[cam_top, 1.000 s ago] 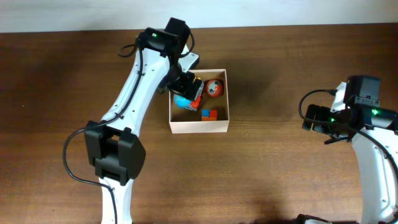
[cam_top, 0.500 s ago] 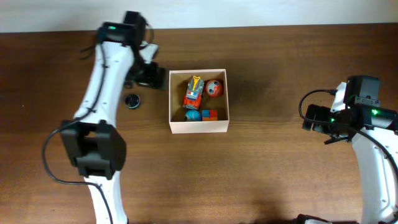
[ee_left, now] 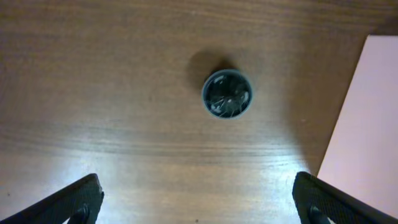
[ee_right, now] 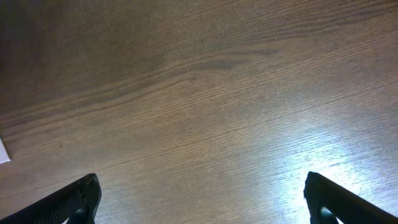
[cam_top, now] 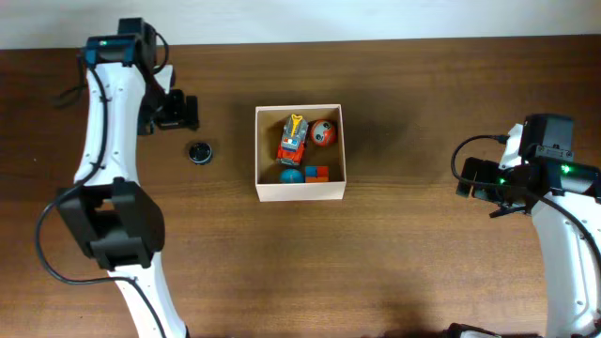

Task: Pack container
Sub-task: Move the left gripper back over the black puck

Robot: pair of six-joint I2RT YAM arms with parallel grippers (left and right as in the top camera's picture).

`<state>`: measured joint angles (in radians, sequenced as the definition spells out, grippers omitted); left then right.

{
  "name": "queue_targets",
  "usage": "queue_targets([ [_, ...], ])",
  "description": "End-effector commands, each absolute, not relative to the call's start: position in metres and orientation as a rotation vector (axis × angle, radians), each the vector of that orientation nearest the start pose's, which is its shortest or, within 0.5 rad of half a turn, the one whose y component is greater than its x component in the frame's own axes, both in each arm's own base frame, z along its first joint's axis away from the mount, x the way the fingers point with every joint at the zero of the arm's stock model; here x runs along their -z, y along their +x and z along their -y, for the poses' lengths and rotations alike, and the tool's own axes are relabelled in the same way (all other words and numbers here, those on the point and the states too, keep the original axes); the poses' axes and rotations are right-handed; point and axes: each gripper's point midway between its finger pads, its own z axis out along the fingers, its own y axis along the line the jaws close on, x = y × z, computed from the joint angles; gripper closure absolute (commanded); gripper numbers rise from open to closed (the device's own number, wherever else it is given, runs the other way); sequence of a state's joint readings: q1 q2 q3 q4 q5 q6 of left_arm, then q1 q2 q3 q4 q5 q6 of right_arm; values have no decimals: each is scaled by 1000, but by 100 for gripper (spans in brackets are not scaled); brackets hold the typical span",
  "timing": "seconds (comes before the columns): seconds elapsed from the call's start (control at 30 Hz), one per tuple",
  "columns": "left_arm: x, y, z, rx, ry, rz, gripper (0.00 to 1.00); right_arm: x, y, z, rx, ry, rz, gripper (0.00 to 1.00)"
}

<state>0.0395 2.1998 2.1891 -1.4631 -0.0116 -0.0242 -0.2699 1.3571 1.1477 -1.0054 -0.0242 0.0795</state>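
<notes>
Overhead view of a brown wooden desk [cam_top: 423, 263] with a robot arm at each side.

At the far left, the left pincer [cam_top: 177, 113] hangs over bare wood. Its wrist camera shows the left pincer [ee_left: 199, 204] with its two dark fingertips [ee_left: 78, 200] spread wide and nothing between them.

Just right of it and a little nearer lies a small dark round object [cam_top: 198, 152], apart from the pincer. In the left wrist view the round object [ee_left: 227, 94] sits alone on the wood, clear of both fingers.

In the middle of the desk, toward the far side, stands the container [cam_top: 300, 192], a square shallow box with cream-white walls. One pale wall of the container [ee_left: 367, 124] shows at the right edge of the left wrist view.

Four toys lie inside:
- an orange toy truck [cam_top: 293, 139] at the far left
- an orange ball with a face [cam_top: 323, 132] at the far right
- a blue ball [cam_top: 292, 175] at the near left
- small red and blue blocks [cam_top: 317, 173] at the near right

Well to the right, the right pincer [cam_top: 474, 178] is above bare desk. Its wrist camera shows the right pincer [ee_right: 202, 204] with fingers spread wide, holding nothing, over wood grain only.
</notes>
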Motion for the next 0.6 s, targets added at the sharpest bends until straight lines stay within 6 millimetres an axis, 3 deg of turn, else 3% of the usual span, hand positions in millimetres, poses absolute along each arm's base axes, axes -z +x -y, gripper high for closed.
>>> queue_targets([
  [0.0,-121,449,-13,-71,-63,-3074,1,-150,292,79,22,502,-2734,1],
  [0.33,-74,447,-5,-61,-41,-3184,1,-150,292,79,22,502,-2734,1],
  [0.57,-72,452,-4,-58,-40,-3168,1,-150,292,79,22,502,-2734,1],
])
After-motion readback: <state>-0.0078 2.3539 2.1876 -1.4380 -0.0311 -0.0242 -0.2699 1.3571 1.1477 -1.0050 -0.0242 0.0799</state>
